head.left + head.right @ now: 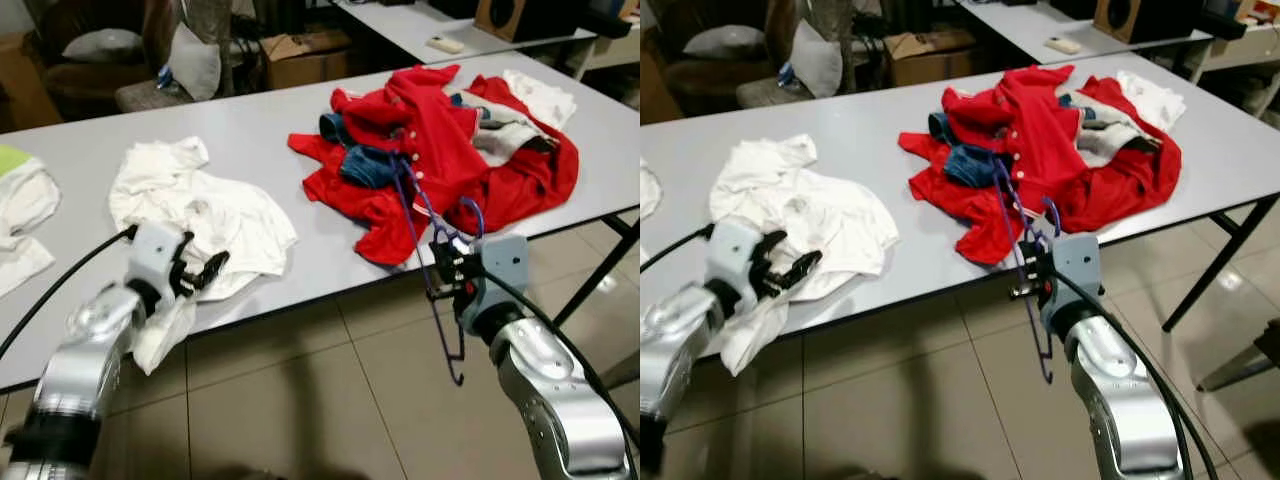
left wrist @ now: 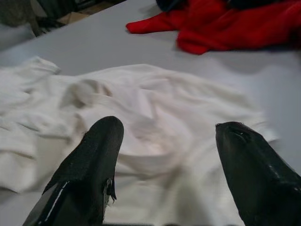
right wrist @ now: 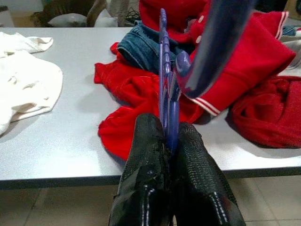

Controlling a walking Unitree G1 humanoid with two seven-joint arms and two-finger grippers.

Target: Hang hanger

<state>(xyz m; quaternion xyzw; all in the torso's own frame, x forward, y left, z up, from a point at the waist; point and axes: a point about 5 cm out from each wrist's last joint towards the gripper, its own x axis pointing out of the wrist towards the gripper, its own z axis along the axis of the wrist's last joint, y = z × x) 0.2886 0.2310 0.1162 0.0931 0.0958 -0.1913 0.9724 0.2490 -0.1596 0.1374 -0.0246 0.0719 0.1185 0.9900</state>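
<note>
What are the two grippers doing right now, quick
Left gripper: open, above the white shirt.
Right gripper: shut on the purple hanger.

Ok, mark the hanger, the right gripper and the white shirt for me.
hanger (image 1: 412,215), left eye view, on its blue bar over the red clothes.
right gripper (image 3: 168,141), right wrist view, between the fingertips shut on the hanger.
white shirt (image 1: 225,215), left eye view, on the middle of the cloth.

Long grey table (image 1: 250,150), white shirt (image 1: 215,215) left, red clothes pile (image 1: 440,150) right
</note>
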